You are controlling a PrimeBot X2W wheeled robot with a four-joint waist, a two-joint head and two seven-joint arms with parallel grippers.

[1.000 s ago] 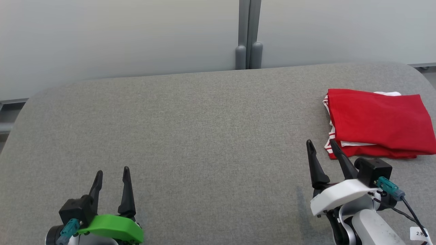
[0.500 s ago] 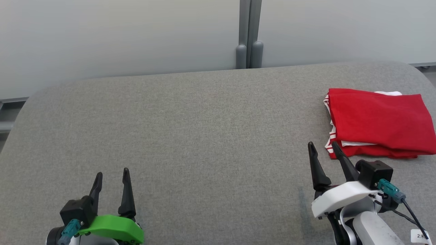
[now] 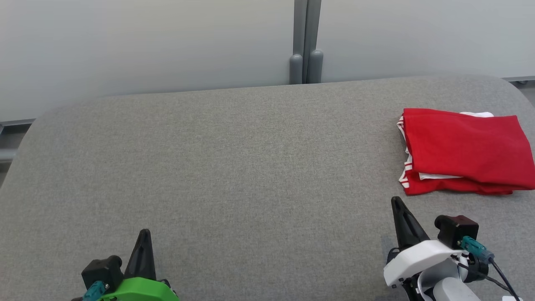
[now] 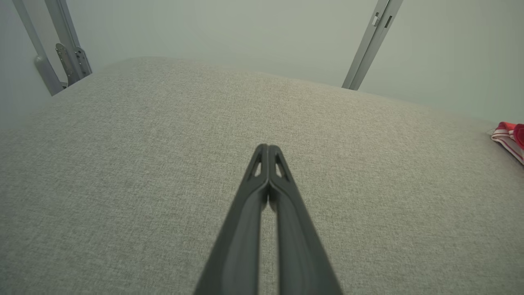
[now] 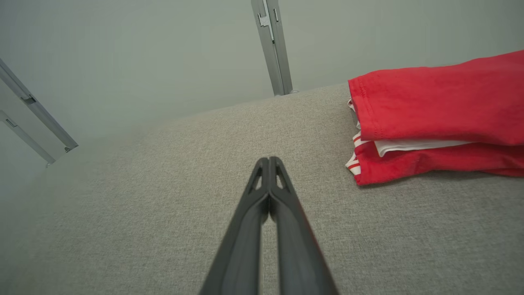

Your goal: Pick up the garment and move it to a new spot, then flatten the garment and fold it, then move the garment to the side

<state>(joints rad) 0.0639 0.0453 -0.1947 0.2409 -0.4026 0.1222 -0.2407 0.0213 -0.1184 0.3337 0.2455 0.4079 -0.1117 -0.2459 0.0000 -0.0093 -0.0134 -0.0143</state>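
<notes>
The garment (image 3: pixel 464 150) is red with white striped trim and lies folded in a neat stack at the table's right side; it also appears in the right wrist view (image 5: pixel 434 119), and its striped edge (image 4: pixel 507 137) peeks in at the left wrist view's right border. My right gripper (image 3: pixel 395 201) is shut with nothing in it, a short way in front of the garment's near left corner and apart from it. At the lower left my left gripper (image 3: pixel 144 232) is shut and empty over bare table. In both wrist views the fingers (image 4: pixel 268 149) (image 5: pixel 268 162) press together.
A grey fabric-covered table (image 3: pixel 234 167) with rounded corners spans the view. Behind it stands a pale wall with a grey vertical post (image 3: pixel 306 42). The garment's right edge runs out of the head view near the table's right edge.
Both grippers went from open to shut and drew back toward the bottom of the head view. The garment has stayed in place.
</notes>
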